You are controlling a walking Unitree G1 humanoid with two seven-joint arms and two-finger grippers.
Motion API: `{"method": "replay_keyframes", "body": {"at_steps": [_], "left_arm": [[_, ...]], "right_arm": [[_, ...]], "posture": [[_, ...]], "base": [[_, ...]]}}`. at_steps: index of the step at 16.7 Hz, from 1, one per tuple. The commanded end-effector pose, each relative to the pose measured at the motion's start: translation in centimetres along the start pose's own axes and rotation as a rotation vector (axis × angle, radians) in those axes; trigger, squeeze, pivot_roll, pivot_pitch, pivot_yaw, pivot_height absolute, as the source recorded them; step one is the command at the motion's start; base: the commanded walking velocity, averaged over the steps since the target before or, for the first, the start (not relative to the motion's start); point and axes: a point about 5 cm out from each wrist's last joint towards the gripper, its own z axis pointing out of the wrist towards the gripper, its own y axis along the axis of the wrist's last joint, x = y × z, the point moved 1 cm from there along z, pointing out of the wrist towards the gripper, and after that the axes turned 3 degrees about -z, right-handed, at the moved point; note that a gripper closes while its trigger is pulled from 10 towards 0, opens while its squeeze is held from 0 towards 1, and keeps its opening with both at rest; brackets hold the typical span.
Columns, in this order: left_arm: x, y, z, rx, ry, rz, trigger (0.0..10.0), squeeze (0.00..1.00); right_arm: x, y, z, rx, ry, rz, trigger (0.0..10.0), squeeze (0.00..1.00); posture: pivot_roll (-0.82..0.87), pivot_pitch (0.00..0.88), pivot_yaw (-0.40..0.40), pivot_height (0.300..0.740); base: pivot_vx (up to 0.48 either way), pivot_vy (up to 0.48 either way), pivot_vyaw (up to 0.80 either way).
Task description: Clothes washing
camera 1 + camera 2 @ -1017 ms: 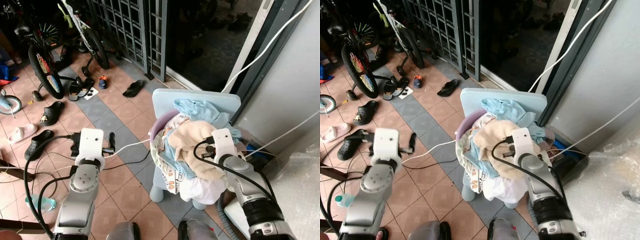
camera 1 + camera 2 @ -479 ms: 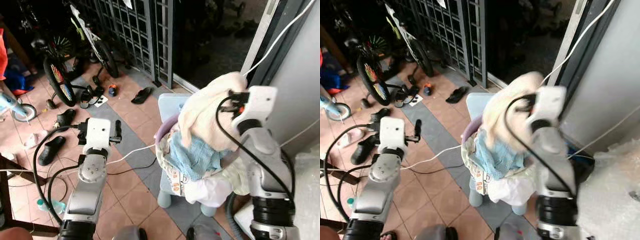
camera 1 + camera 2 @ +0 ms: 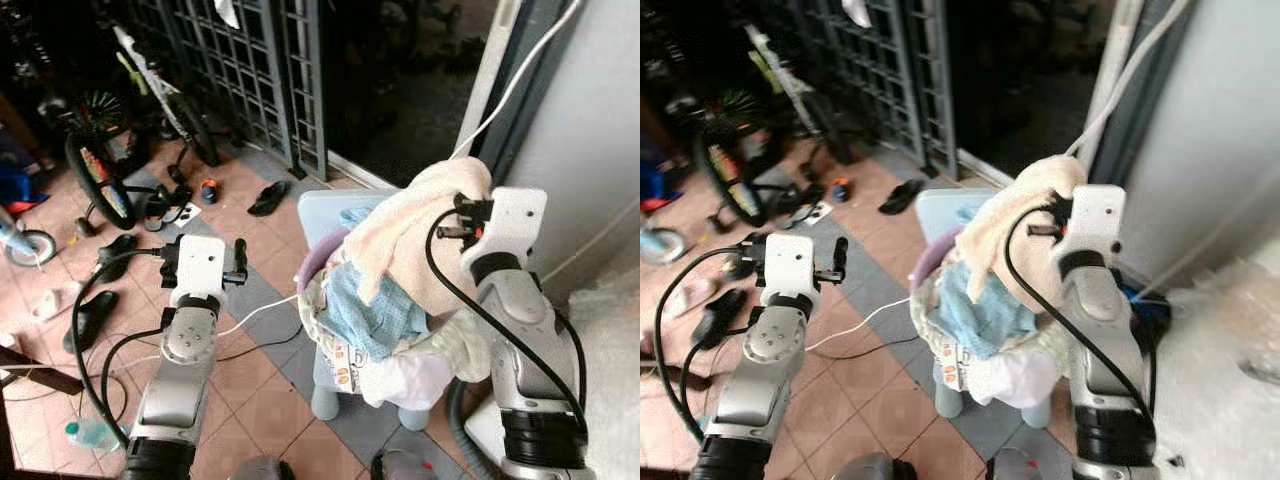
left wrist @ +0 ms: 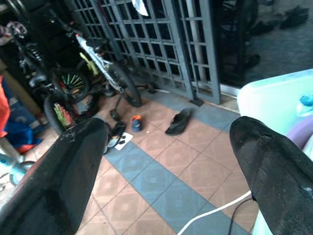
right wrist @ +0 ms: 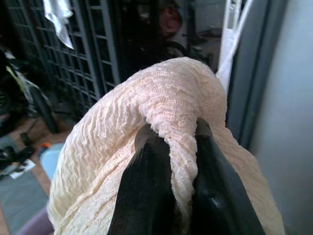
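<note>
A heap of clothes, with a blue cloth [image 3: 365,305] and a white one [image 3: 405,380], fills a purple basket [image 3: 318,262] standing on a light blue chair [image 3: 325,205]. My right gripper [image 5: 173,128] is raised above the heap and shut on a cream garment [image 3: 415,235], which drapes down over the pile. In the right wrist view the crinkled cream garment [image 5: 146,98] is bunched between the two black fingers [image 5: 146,186]. My left gripper [image 4: 168,129] is open and holds nothing. It hovers over the tiled floor, to the left of the basket.
A metal gate [image 3: 250,70] and a dark doorway stand behind the chair. Bicycles [image 3: 95,170], sandals [image 3: 265,198] and shoes litter the floor on the left. A white cable [image 3: 255,310] runs across the tiles. A grey wall [image 3: 590,150] rises on the right.
My right gripper has risen from the heap with the cream garment pinched in it, pulling it up off the pile. The left arm has risen a little; the camera has shifted.
</note>
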Motion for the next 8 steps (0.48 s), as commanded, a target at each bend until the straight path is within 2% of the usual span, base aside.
{"method": "replay_keyframes", "body": {"at_steps": [1, 8], "left_arm": [[0.74, -0.50, 0.01, 0.017, 0.033, 0.007, 10.0, 0.00], [0.63, -0.52, 0.18, 0.017, 0.029, 0.004, 10.0, 0.00]], "right_arm": [[0.63, 0.72, 0.08, -0.036, 0.024, 0.003, 10.0, 0.00], [0.96, 0.58, 0.27, -0.032, 0.037, 0.009, 10.0, 0.00]], "posture": [[-0.08, 0.000, 0.097, 0.740], [-0.08, 0.000, 0.096, 0.740]], "base": [[-0.247, 0.000, 0.00], [-0.254, 0.000, 0.00]]}}
